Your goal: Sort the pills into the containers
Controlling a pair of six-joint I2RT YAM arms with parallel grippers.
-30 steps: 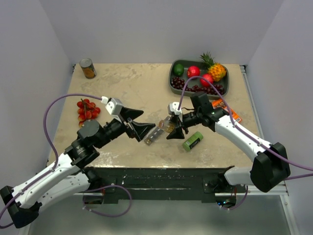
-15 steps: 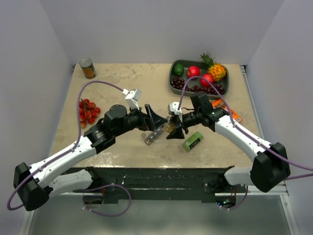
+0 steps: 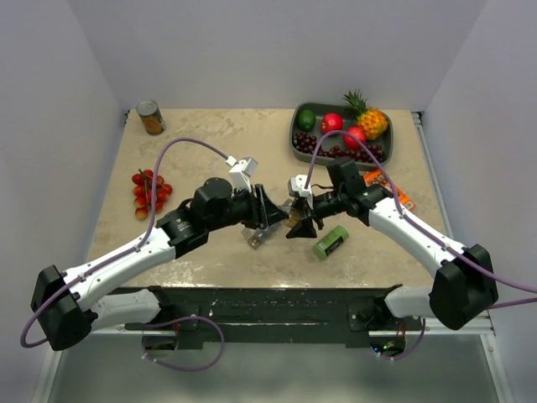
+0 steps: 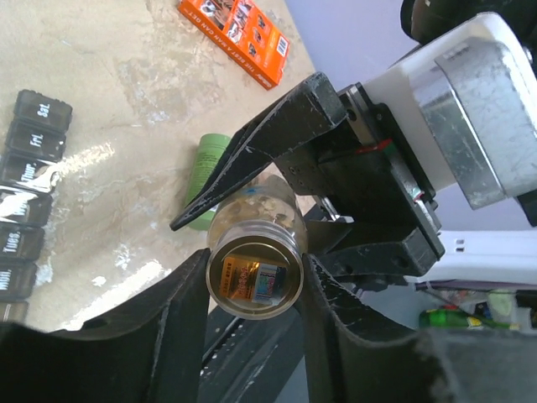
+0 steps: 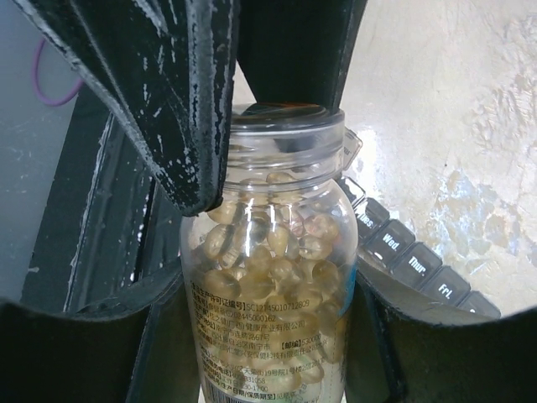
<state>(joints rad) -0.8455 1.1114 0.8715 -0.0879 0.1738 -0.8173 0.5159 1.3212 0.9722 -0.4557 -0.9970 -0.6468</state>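
Note:
A clear bottle full of yellowish pills is held above the table, and my right gripper is shut on its body. My left gripper has come in from the left. Both of its fingers press on the bottle's cap, one on each side. In the top view the two grippers meet at the bottle near the table's middle. The grey containers strip lies just below them, lids shut except one at the end, with day labels showing.
A green cylinder lies right of the grippers, an orange packet further right. The dark fruit tray stands at the back right, cherry tomatoes at the left, a can at the back left.
My left arm has swung right to the bottle, and its wide-open jaws have closed in on the cap. The right arm and bottle have stayed put.

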